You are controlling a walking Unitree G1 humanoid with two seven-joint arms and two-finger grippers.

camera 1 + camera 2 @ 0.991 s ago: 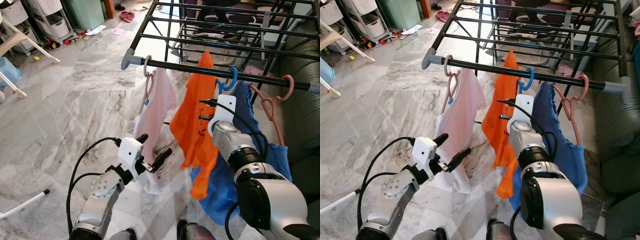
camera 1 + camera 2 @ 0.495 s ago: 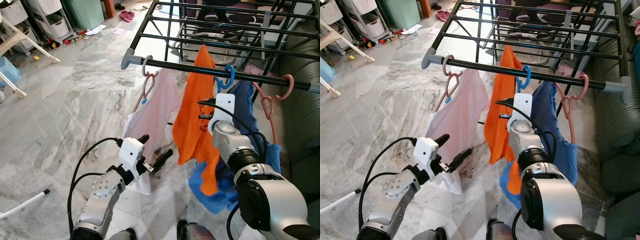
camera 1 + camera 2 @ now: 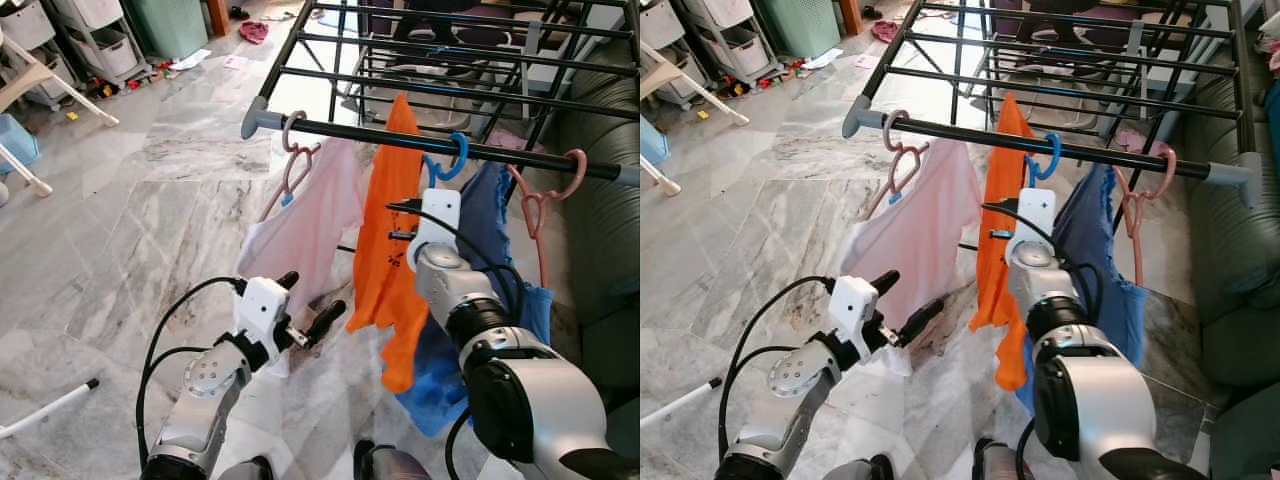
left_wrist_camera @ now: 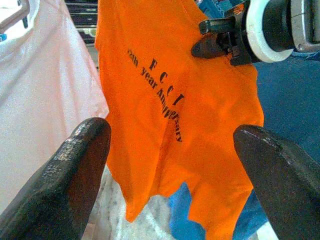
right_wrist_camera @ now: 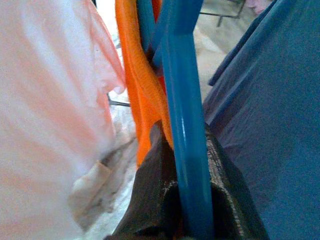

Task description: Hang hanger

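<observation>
- Lettering in black is running slantwise down the orange shirt [image 4: 170,100]; "year" is reading clearly in the left wrist view, with a few capital letters above it and a longer word below that looks like "Anniversary".
- Right tool [image 5: 182,200] is clamping its black fingers [image 5: 150,200] on the stem of the blue hanger [image 5: 182,115], with the orange cloth pressing against one side of that stem.
- Blue hanger's hook [image 3: 447,160] is sitting over the front black rail [image 3: 350,132] of the drying rack [image 3: 1060,60], between the pink hanger [image 3: 295,160] carrying the white shirt [image 3: 305,225] and the second pink hanger [image 3: 545,200] carrying the blue garment [image 3: 1095,260].
- Orange shirt is hanging from the blue hanger, just beside the white shirt.
- Left tool [image 3: 312,305] is hovering low in front of the white shirt with its two fingers [image 4: 65,175] spread wide apart, gripping nothing.
- Grey marble floor [image 3: 130,220] is lying under the rack.
</observation>
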